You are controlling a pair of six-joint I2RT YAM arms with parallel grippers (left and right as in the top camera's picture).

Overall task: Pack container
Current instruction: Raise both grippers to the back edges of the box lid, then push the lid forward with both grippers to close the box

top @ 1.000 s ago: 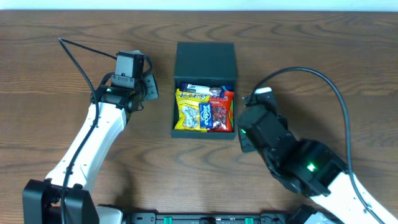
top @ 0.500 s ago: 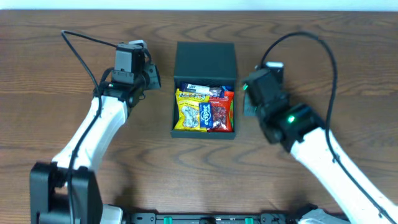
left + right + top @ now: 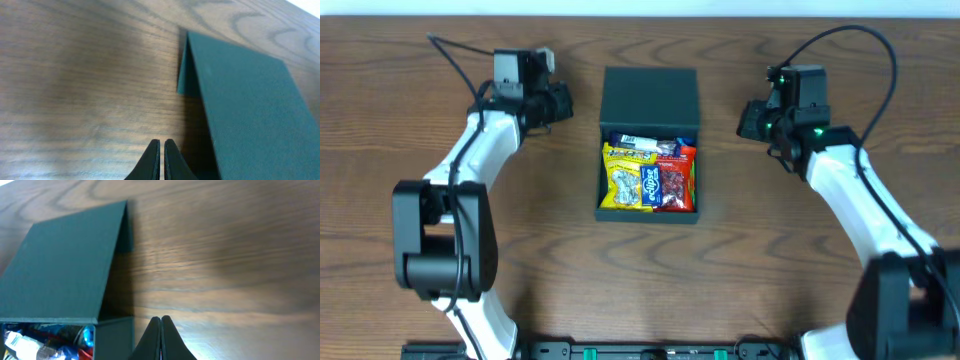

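Note:
The dark teal-green container (image 3: 649,210) stands open at the table's middle, its flat lid (image 3: 651,98) raised behind it. Inside lie several snack packets: a yellow one (image 3: 625,178), a blue one (image 3: 650,184) and a red one (image 3: 675,182). My left gripper (image 3: 564,104) is shut and empty, just left of the lid; the left wrist view shows its tips (image 3: 161,146) beside the lid (image 3: 245,95). My right gripper (image 3: 744,120) is shut and empty, right of the lid; the right wrist view shows its tips (image 3: 160,320) beside the lid (image 3: 65,265) and box wall (image 3: 114,337).
The wooden table (image 3: 820,260) carries nothing else. Black cables (image 3: 450,52) loop off both arms. The robot base rail (image 3: 640,351) runs along the front edge.
Both arms have swung toward the far side of the table. The left gripper now sits beside the lid's left edge and the right gripper beside its right edge. The container has not moved.

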